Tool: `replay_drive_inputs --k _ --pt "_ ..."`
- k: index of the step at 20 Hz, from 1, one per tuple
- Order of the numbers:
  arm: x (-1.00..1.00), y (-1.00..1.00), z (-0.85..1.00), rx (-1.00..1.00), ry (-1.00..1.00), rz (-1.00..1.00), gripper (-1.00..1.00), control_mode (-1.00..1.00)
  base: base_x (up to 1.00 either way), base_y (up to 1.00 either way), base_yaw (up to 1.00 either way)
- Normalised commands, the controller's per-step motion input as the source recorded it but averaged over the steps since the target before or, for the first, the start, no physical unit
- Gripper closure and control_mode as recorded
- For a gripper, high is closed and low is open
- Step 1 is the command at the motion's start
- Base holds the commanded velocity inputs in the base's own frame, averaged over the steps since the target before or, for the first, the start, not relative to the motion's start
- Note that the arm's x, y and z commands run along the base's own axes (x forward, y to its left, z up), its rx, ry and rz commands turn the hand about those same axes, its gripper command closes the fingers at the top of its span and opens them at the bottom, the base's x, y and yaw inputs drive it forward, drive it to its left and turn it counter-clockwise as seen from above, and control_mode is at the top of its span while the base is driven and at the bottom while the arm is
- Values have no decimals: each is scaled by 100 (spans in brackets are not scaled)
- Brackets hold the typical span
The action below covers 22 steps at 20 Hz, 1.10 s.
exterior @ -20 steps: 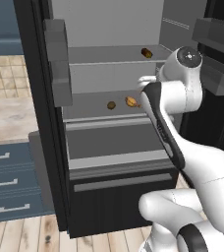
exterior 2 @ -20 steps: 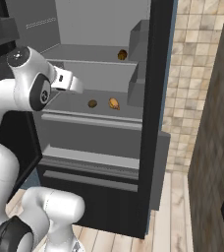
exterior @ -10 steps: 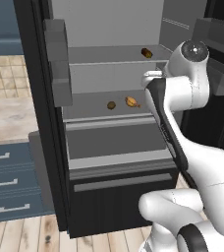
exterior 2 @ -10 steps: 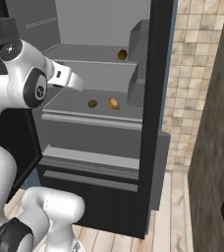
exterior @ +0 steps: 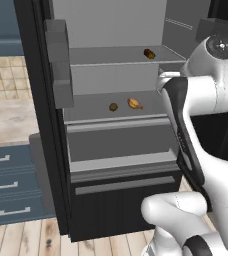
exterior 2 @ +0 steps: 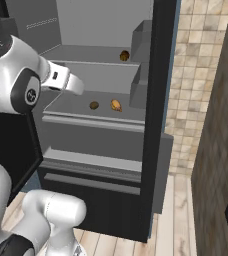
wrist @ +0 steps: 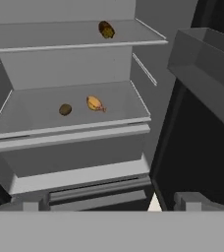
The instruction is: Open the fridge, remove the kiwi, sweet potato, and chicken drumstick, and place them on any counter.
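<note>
The gripper (wrist: 106, 205) stands with its fingers (wrist: 31, 205) spread as wide as they go, one tip low at the left of the hand view and the other low at the right, with nothing between them — they hold nothing and touch nothing. The fridge (wrist: 74, 133) is open ahead of them, both doors swung out, its light grey shelves facing the hand.

On the middle shelf, well beyond the fingertips and roughly in line with the gap between them, lie the kiwi (wrist: 65, 109) and the chicken drumstick (wrist: 95, 104), near each other but apart — the kiwi toward the left finger's side. One shelf higher and farther back sits the sweet potato (wrist: 106, 29). The counter (exterior: 8, 122) lies off to the left, outside the fridge and well away from the fingers.
</note>
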Motion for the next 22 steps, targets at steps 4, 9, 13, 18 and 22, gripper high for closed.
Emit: replay_drive_inputs --k 4,9,13,18,22 --pt "-53 -18 20 0 0 0 -100 -100 0 0 0" --pt "-45 -6 9 -2 0 2 -100 -100 0 0 0" --pt "-21 0 0 -3 3 11 -100 -100 0 0 0" --pt "-1 0 0 -2 6 18 -100 -100 0 0 0" --pt "10 5 -9 -3 6 18 -100 -100 0 0 0"
